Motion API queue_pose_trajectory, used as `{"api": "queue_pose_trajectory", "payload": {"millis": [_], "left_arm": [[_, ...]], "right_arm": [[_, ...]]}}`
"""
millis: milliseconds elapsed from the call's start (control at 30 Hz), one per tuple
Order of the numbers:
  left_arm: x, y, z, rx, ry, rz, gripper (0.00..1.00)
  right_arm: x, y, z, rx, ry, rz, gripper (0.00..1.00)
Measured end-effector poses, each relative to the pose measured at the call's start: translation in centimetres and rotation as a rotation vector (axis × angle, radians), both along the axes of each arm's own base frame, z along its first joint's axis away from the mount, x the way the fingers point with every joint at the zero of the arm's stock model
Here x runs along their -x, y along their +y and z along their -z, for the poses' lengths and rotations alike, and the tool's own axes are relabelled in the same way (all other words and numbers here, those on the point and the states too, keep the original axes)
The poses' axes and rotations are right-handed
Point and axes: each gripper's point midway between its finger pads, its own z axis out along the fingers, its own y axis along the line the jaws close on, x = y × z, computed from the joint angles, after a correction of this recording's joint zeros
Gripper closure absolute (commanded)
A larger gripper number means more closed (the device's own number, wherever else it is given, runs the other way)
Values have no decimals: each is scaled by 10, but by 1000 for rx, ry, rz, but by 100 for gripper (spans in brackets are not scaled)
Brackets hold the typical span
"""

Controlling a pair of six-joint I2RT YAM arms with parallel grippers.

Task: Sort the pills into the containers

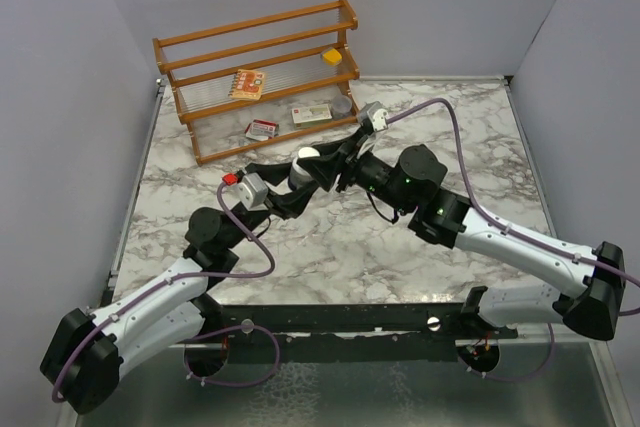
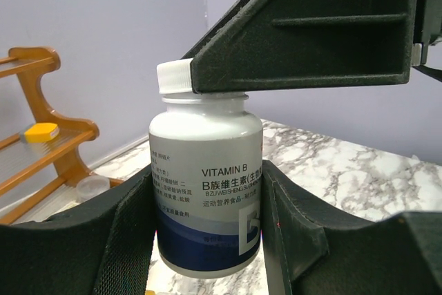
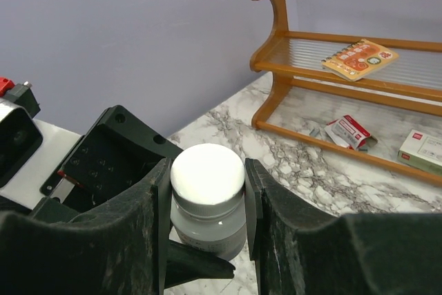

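The vitamin B bottle (image 2: 206, 191), a cylinder with its ribbed white cap on, a pale grey body and a dark blue band at the foot, is upright near the middle of the worktop, its body pinched between the left fingers (image 2: 124, 240) and its cap between the right fingers (image 3: 141, 219).

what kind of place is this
Probably a robot test cell staged as a pharmacy corner: plain walls around a marble-patterned table, a wooden rack with small printed boxes, a vitamin B bottle.
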Motion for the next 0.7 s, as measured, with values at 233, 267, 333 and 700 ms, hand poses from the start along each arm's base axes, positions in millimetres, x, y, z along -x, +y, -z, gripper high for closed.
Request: {"api": "queue_pose_trajectory", "payload": {"millis": [233,267,333,700], "left_arm": [[13,-7,-7,17,5,82,100],[15,-8,-9,21,5,94,100],[19,-10,-11,28,8,121,100],[44,-23,-28,67,6,289,100]], "right_arm": [[14,-6,-7,-2,-38,-57,81],[15,-6,-8,-3,-43,-63,81],[19,-7,-11,-4,-58,-83,81],[44,-16,-28,-13,-137,-176,82]]}}
